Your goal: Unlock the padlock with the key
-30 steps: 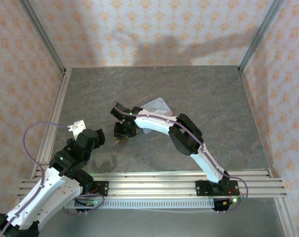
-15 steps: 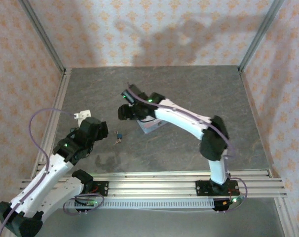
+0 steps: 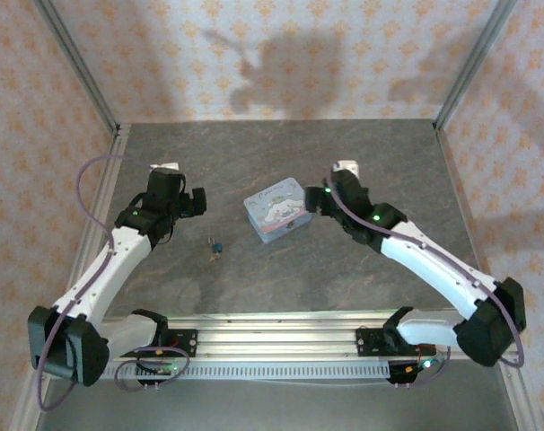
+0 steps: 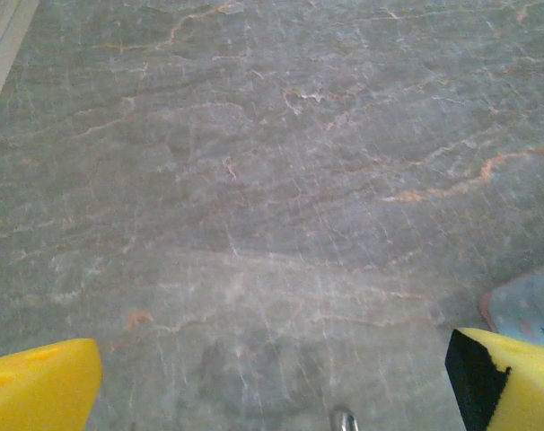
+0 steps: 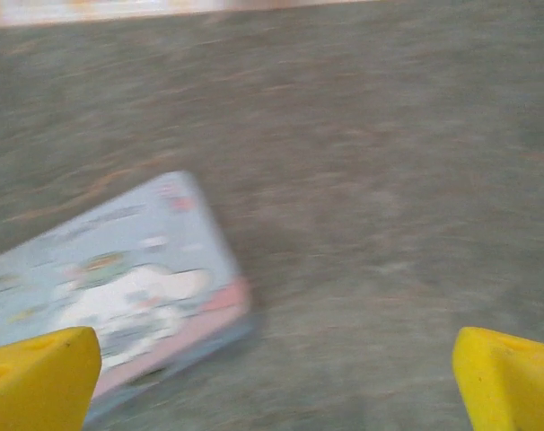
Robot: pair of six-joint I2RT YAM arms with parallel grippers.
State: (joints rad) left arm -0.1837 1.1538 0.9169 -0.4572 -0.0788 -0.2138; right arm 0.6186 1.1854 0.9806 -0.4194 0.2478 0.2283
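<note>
The tiny dark teal padlock (image 3: 214, 243) lies on the grey table between the two arms, left of the tin. A small pale speck just below it looks like the key (image 3: 216, 255); whether it sits in the lock is too small to tell. My left gripper (image 3: 198, 201) hovers up and left of the padlock, open, its yellow fingertips (image 4: 39, 388) wide apart over bare table. A small shiny metal bit (image 4: 344, 419) pokes in at the bottom edge of the left wrist view. My right gripper (image 3: 319, 201) is open just right of the tin, holding nothing.
A pale blue cartoon-printed tin (image 3: 276, 209) lies mid-table, also the tin (image 5: 110, 287) at the left of the blurred right wrist view and the tin's corner (image 4: 532, 310) in the left wrist view. Aluminium rails (image 3: 101, 224) border the table; patterned walls surround it.
My right arm swung away from the padlock to the tin's right side and its jaws opened. My left arm reached farther up the table. Padlock and key stay on the table.
</note>
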